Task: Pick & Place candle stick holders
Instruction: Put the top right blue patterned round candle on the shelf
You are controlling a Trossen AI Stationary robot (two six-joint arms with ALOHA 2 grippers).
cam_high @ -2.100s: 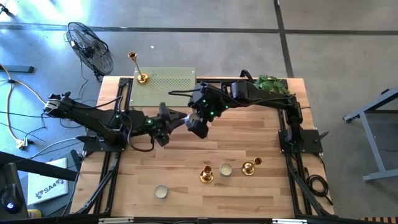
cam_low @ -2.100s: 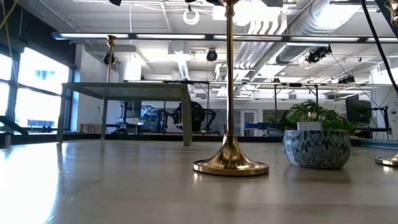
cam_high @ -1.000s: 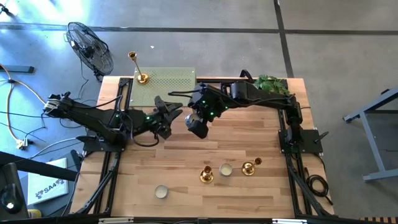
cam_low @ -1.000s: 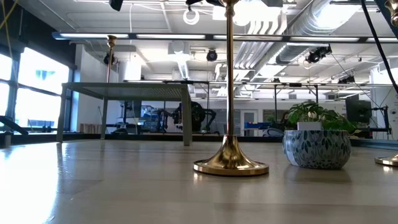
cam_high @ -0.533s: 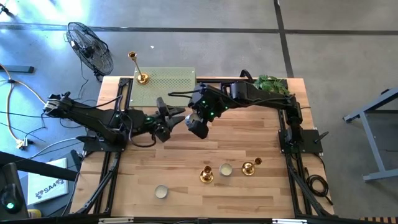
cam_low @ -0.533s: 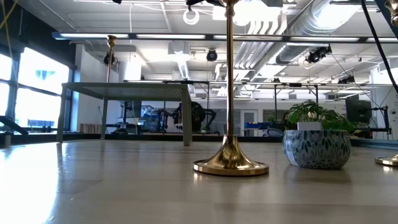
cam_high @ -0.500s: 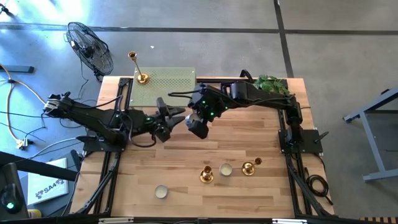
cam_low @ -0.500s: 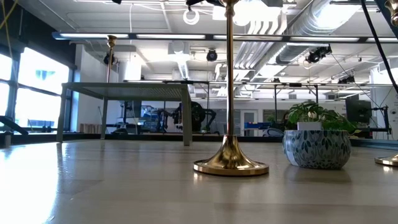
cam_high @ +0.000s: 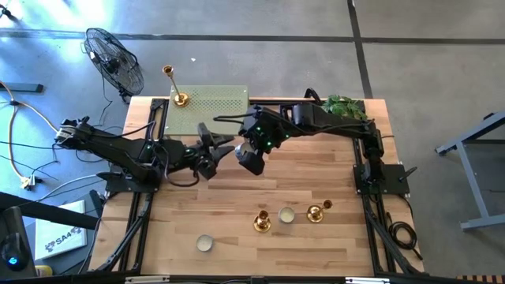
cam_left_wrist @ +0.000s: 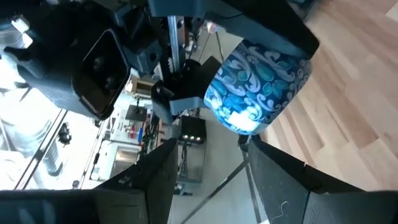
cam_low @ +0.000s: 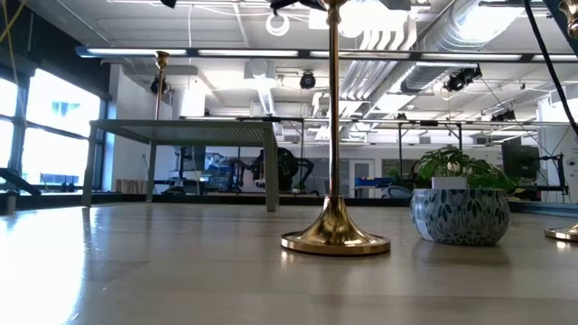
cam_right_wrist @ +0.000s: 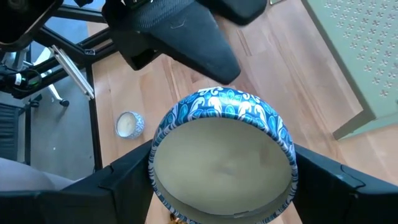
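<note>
One tall gold candle stick holder (cam_high: 180, 99) stands by its round base on the far-left corner of a green perforated platform (cam_high: 211, 110). Two more candle stick holders (cam_high: 262, 222) (cam_high: 316, 211) stand near the table's front. In the low view the nearest one (cam_low: 334, 236) rises in the middle. My right gripper (cam_high: 252, 158) is over the table's middle, shut on a blue patterned bowl (cam_right_wrist: 224, 155). My left gripper (cam_high: 226, 147) hangs level just left of the bowl, open, with nothing between its fingers (cam_left_wrist: 155, 186). My right gripper holds the bowl between its two fingers, one on each opposite side of the outer wall (cam_right_wrist: 157, 163) just under the rim. The fingers slant down from the table's far right. The bowl's opening faces back toward the wrist, and the bowl (cam_left_wrist: 258, 87) hangs clear of the table.
A potted plant (cam_high: 344, 106) in a blue patterned pot (cam_low: 461, 215) stands at the far right. Two small round candles (cam_high: 286, 214) (cam_high: 205, 243) lie near the front. A fan (cam_high: 114, 59) stands on the floor beyond the table's far-left corner.
My left gripper has rolled a little about the line it points along, staying in place beside the bowl. The right gripper and the bowl have kept still.
</note>
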